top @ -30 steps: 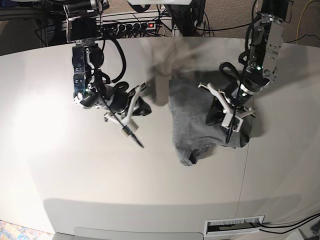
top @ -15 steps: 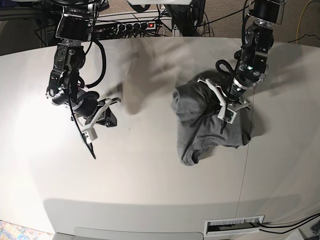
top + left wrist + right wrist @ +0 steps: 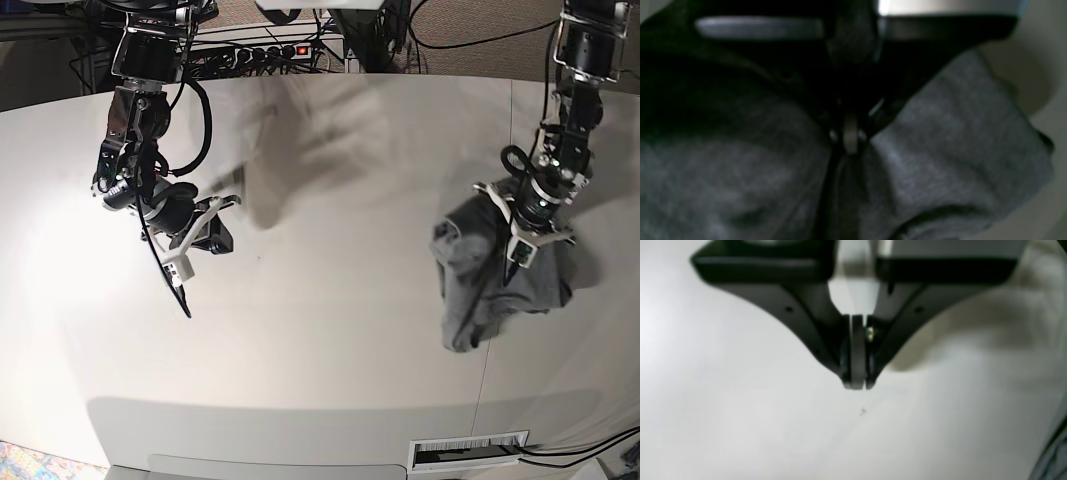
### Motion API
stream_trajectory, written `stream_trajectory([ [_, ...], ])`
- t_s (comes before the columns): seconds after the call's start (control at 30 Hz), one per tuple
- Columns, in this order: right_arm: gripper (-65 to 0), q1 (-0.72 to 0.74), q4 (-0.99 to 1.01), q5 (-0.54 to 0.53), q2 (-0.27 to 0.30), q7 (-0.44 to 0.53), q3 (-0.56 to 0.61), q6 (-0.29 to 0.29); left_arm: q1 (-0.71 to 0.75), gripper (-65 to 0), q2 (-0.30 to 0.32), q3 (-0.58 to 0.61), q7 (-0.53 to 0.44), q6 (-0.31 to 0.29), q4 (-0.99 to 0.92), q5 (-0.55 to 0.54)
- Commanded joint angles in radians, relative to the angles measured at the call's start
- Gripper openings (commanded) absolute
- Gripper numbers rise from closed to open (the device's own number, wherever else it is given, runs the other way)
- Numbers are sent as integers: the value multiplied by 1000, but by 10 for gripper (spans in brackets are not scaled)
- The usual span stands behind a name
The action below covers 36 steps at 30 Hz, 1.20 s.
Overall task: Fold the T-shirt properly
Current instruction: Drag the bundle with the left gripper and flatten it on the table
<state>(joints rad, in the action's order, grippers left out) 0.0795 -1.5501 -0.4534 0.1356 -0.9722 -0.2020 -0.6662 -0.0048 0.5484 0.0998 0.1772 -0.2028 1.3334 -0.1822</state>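
Note:
The grey T-shirt [image 3: 480,290] lies bunched in a crumpled heap on the right side of the white table [image 3: 330,330]. My left gripper [image 3: 513,268] points down into the heap's upper part. In the left wrist view the left gripper [image 3: 850,143] is shut, with folds of the T-shirt [image 3: 940,150] pinched and gathered at its tips. My right gripper [image 3: 221,233] hovers over bare table far to the left, well apart from the garment. In the right wrist view the right gripper [image 3: 857,383] is shut with nothing between its fingers.
A power strip [image 3: 270,50] and cables run along the table's back edge. A seam [image 3: 488,360] crosses the tabletop below the shirt. A slotted vent [image 3: 470,452] sits at the near edge.
The left gripper has pulled the T-shirt to the right, and the cloth has bunched up. The right arm swung left a second ago and has held still since.

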Motion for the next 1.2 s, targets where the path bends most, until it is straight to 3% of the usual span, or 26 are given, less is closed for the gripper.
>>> stream_trajectory([
  [0.0,-650,18,-14,-21,9,18,-2,-2,-15,-650,21,-4,55,5,-16,22],
  [0.1,-650,18,-14,-21,8,18,-2,-2,-55,-650,36,-4,50,-21,-40,22],
  [0.27,-650,19,-14,-21,9,19,-2,-2,-70,-650,67,-4,89,-128,39,0],
  [0.43,-650,23,-14,-21,8,24,-2,-2,-70,-650,69,-4,237,-138,217,-149],
  [0.6,-650,23,-14,-21,8,23,-2,-2,-69,-650,61,-4,314,-138,365,-330],
  [0.77,-650,23,-14,-22,8,21,-2,-2,-40,-650,-15,-4,319,-136,366,-322],
  [0.9,-650,23,-14,-29,8,21,-2,-2,8,-650,-84,-4,255,-135,328,-204],
  [1.17,-650,23,-14,-29,8,9,-2,-2,58,-650,-95,-4,182,-128,185,-33],
])
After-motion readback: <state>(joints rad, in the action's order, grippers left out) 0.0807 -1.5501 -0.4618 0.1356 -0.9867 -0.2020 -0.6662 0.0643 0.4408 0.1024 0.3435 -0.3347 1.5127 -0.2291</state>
